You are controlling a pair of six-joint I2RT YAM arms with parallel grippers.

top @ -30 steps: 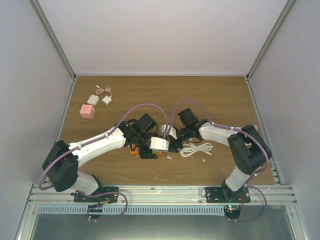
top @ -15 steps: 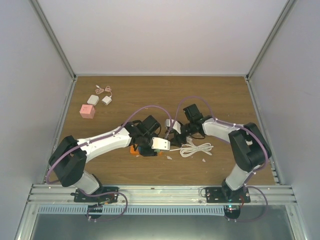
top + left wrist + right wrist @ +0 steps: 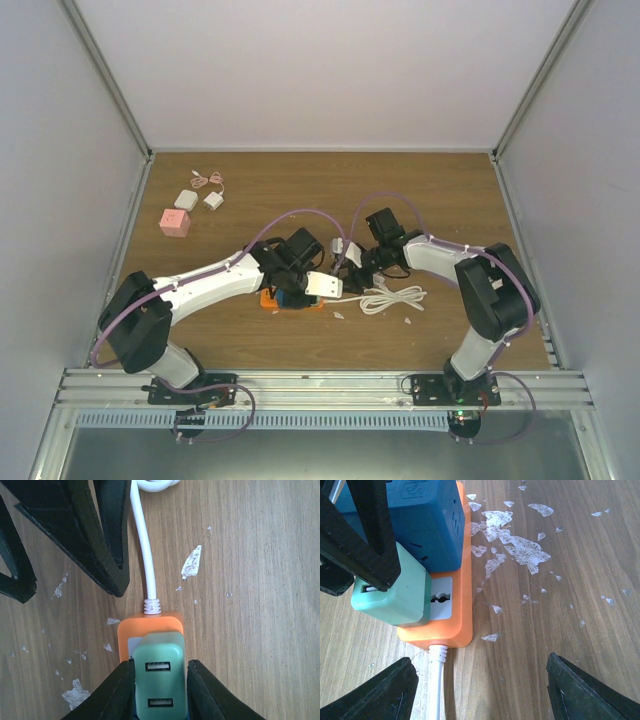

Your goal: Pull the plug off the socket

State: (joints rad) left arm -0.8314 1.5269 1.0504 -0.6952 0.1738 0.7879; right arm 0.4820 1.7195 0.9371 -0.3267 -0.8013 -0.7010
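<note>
In the top external view, the left gripper (image 3: 298, 288) is seen to have stayed over the orange socket strip (image 3: 268, 298) since a second ago and to have been drawn in from a wide spread, while the right gripper (image 3: 350, 262) has been eased slightly away from the cable end of the strip. From this it is judged that the grasp is about made and the pull itself is not yet begun. The plug cannot be made out here, being hidden beneath the left gripper directly above the strip. In the left wrist view, the green plug (image 3: 160, 675), with two USB ports on its face, is shown seated in the strip at the end where the white cable (image 3: 145, 555) leaves it. The plug is pinched between the left fingers (image 3: 120, 690), one pressed against each side, with no gap visible. In the right wrist view, the plug is confirmed to sit in the strip, with a blue adapter (image 3: 422, 520) just beside it further from the cable end. The right fingers (image 3: 380, 692) are held spread wide on either side of the cable end of the strip, and nothing is gripped or touched by them.
</note>
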